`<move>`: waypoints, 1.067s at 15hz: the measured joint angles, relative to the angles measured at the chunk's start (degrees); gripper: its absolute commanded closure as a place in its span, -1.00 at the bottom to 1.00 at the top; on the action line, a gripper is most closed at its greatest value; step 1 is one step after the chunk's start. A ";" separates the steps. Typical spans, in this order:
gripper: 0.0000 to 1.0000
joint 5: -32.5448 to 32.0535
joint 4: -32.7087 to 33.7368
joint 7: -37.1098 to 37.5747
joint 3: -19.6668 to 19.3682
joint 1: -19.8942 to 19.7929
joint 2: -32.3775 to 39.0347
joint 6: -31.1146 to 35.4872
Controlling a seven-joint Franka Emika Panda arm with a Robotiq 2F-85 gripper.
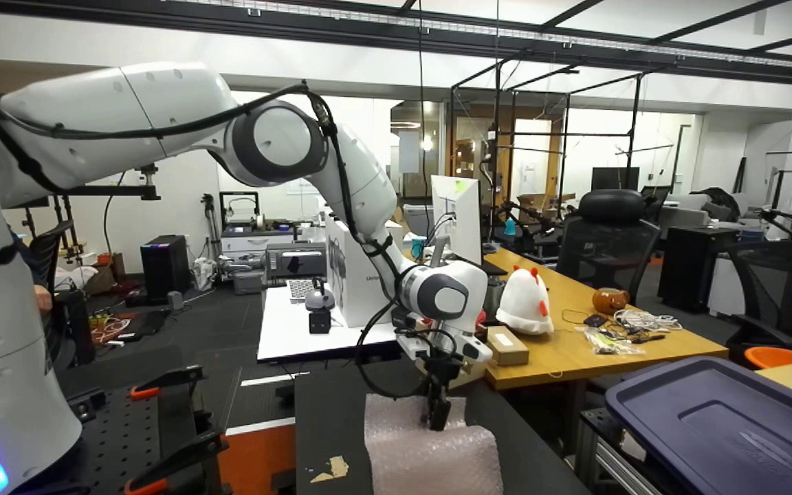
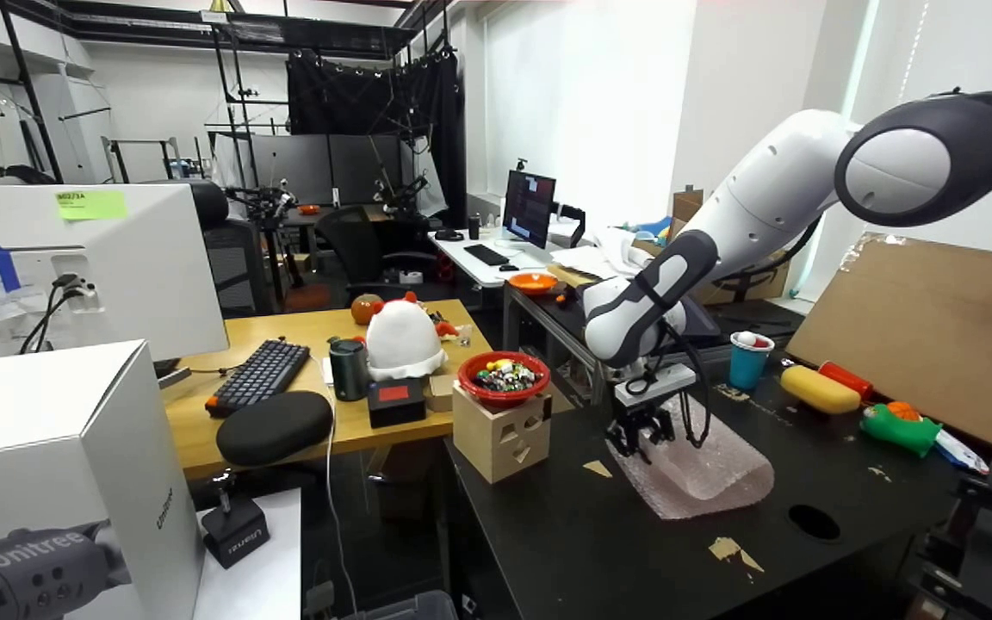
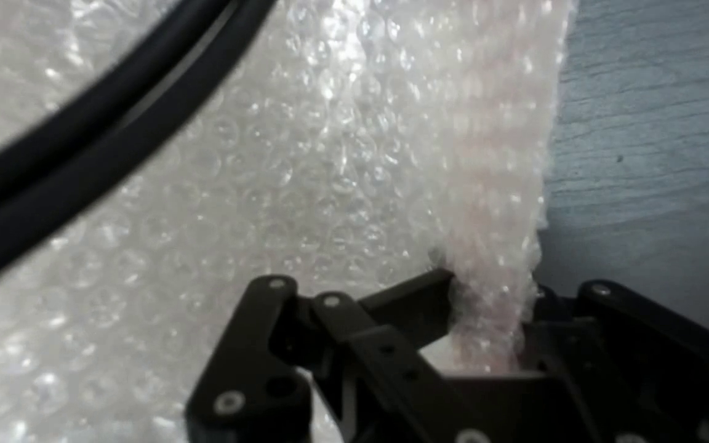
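A sheet of clear, pinkish bubble wrap lies on the black table and shows in both exterior views (image 1: 437,457) (image 2: 703,478). Part of it is folded over on itself. My gripper (image 1: 437,415) points down at the wrap, and it also shows in an exterior view (image 2: 641,446). In the wrist view, the gripper (image 3: 493,301) has a crumpled raised edge of the bubble wrap (image 3: 330,184) between its fingers. Both fingers touch the wrap and appear closed on it. The fingertips are partly hidden by the wrap. Black cables cross the upper left of the wrist view.
A wooden shape box (image 2: 500,439) carries a red bowl (image 2: 505,398). A blue cup (image 2: 749,362), a yellow object (image 2: 819,389), and a green toy (image 2: 901,429) stand along the black table (image 2: 599,542). A wooden desk (image 1: 575,350) adjoins it. A purple lid (image 1: 726,426) lies nearby.
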 measured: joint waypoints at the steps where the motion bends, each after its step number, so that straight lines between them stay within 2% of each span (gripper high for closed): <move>1: 1.00 -0.02 0.63 0.65 -0.53 0.12 0.36 0.00; 8: 1.00 -0.07 3.88 4.30 -2.27 0.30 1.56 -0.72; 9: 0.50 -0.08 4.30 4.62 -2.29 0.36 1.87 -0.96; 11: 0.34 -0.08 5.23 4.90 -2.30 0.50 2.63 -1.55; 16: -0.40 -0.11 7.43 5.50 -2.30 0.70 4.56 -2.72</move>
